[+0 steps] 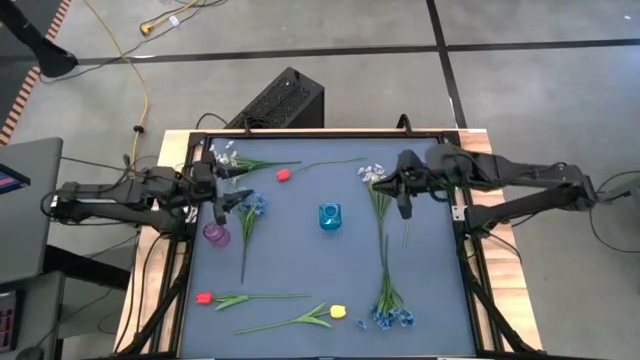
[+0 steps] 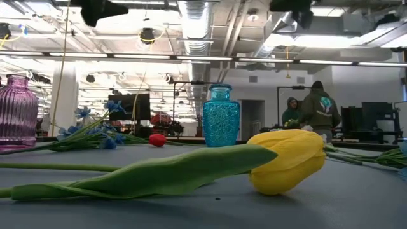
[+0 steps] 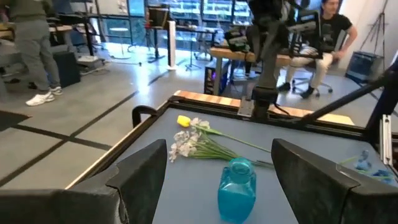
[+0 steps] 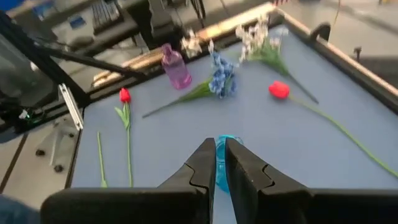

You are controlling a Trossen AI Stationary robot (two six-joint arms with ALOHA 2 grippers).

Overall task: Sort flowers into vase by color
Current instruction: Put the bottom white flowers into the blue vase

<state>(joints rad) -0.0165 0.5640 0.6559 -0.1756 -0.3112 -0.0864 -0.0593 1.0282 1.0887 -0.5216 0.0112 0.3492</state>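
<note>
On the grey-blue mat stand a blue vase in the middle and a purple vase at the left. Flowers lie flat around them: white sprays, blue sprays, red tulips and a yellow tulip. My left gripper hangs open above the blue spray beside the purple vase, pointing level at the blue vase. My right gripper is shut and raised over the right white spray's stems, holding nothing.
A raised black frame edges the mat. A black box sits on the floor beyond the far edge. People stand and sit in the room behind. Bare mat lies between the blue vase and the near flowers.
</note>
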